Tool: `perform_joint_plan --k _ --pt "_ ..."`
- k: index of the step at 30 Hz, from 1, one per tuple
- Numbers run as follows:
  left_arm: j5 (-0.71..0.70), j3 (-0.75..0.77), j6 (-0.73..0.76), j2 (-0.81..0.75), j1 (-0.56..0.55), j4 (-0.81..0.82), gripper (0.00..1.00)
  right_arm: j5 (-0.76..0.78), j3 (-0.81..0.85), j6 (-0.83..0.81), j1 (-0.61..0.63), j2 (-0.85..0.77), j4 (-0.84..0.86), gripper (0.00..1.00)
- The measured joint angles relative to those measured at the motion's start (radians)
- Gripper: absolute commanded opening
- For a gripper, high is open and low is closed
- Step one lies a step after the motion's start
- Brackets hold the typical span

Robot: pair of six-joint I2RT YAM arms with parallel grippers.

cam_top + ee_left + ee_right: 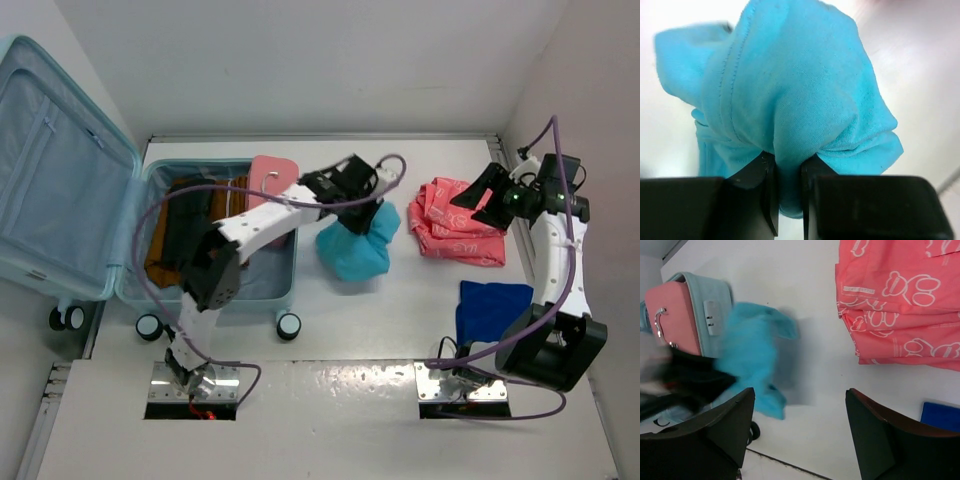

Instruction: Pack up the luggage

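The luggage (60, 180) lies open at the left of the top view. Its lid is thrown toward the upper left and its tray at centre left holds dark and brown clothes. A pink hard case (272, 178) sits at the tray's upper right corner. Just right of that, at frame centre, my left pincer (788, 172) is pinched narrow on 1 fold of the turquoise garment (355, 250), the cloth bunched between my 2 fingers. My right pincer (800, 435) stands wide and empty near the coral printed garment (460, 225), and a dark blue cloth (492, 308) lies at lower right. I judge the step is carrying the turquoise piece into the tray. I should lift until the hanging bulk clears the tray wall and the pink case, then let go over bare lining, not on the rim.
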Motion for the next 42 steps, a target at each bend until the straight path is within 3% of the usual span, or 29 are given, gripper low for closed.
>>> perform_joint_plan --k 6,11,13,19,22,26,32,37,42 --pt "0.003 0.003 0.072 -0.408 0.104 0.122 0.0 -0.005 0.0 0.004 0.07 0.014 0.038 0.72" --pt "-0.068 -0.05 0.126 -0.723 0.314 0.23 0.0 -0.006 0.005 0.004 0.132 0.056 0.061 0.71" --pt "-0.096 -0.179 0.163 -0.869 0.375 0.248 0.0 -0.007 0.009 0.004 0.151 0.078 0.065 0.71" --pt "-0.058 -0.705 0.196 -1.166 0.386 0.218 0.0 -0.007 0.012 0.002 0.196 0.114 0.08 0.71" --pt "-0.055 -0.919 0.171 -1.205 0.377 0.204 0.0 -0.008 0.012 0.001 0.222 0.123 0.085 0.71" --pt "-0.149 -1.113 0.101 -1.197 0.362 0.2 0.0 -0.014 0.012 -0.002 0.24 0.127 0.088 0.71" --pt "-0.234 -1.133 0.06 -1.244 0.359 0.278 0.0 -0.021 0.012 -0.01 0.241 0.127 0.088 0.71" --pt "-0.072 -1.155 0.09 -1.249 0.318 0.324 0.0 -0.021 0.012 -0.03 0.241 0.127 0.085 0.71" --pt "0.05 -1.183 0.116 -1.186 0.24 0.34 0.0 -0.019 0.019 -0.063 0.233 0.126 0.054 0.84"
